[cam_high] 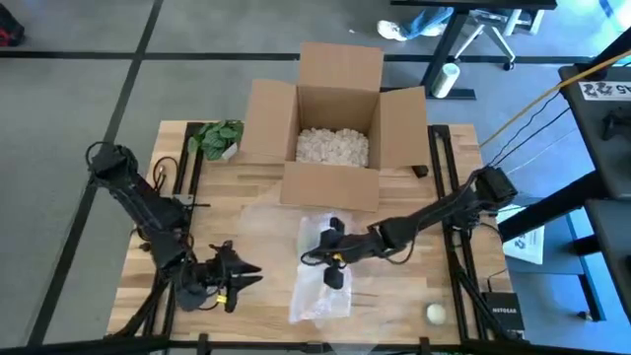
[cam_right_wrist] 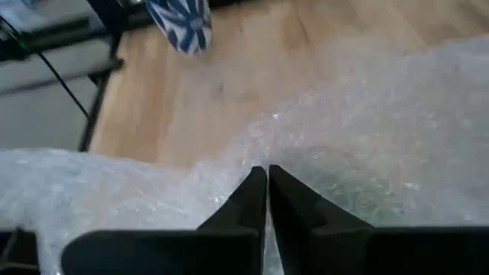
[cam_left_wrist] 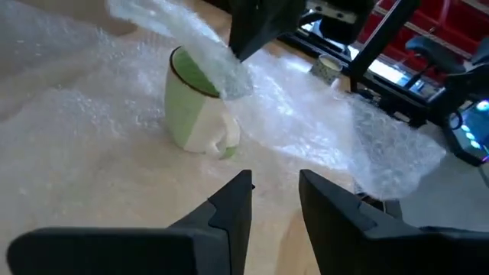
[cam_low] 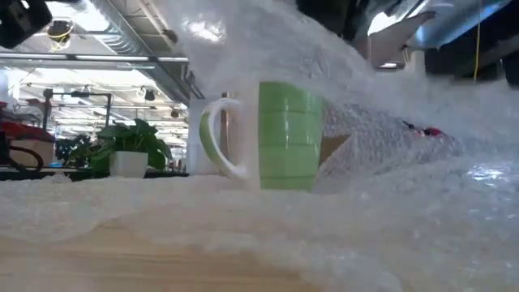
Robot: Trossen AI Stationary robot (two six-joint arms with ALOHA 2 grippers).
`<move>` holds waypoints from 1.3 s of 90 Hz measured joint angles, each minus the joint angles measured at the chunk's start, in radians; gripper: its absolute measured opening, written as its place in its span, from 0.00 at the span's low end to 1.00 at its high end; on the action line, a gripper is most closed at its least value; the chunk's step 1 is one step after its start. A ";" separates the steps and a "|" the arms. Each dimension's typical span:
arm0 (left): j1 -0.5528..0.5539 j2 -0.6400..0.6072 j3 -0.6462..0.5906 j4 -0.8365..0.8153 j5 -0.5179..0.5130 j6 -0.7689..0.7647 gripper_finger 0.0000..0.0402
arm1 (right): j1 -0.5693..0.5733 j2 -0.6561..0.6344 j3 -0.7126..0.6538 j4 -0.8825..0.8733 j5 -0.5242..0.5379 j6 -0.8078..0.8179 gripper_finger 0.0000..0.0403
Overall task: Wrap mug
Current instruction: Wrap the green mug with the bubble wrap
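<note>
Mug (cam_left_wrist: 197, 103): green and white, upright on the bubble wrap (cam_left_wrist: 321, 130), in front of the cardboard box (cam_high: 335, 128); a fold of the sheet already draped over its rim.

Right gripper (cam_right_wrist: 267, 177): just beside the mug, fingers pinched onto the wrap edge.

Left gripper (cam_left_wrist: 273, 191): near the mug on its handle side, fingers narrowly parted, holding nothing.

Risks: dragging the fold could tip or slide the mug, since nothing steadies it; the thin film may slip from the pinch and fall back.
</note>
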 joint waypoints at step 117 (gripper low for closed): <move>-0.011 0.002 0.000 -0.028 -0.014 -0.012 0.23 | -0.084 0.064 0.200 0.075 -0.206 -0.244 0.40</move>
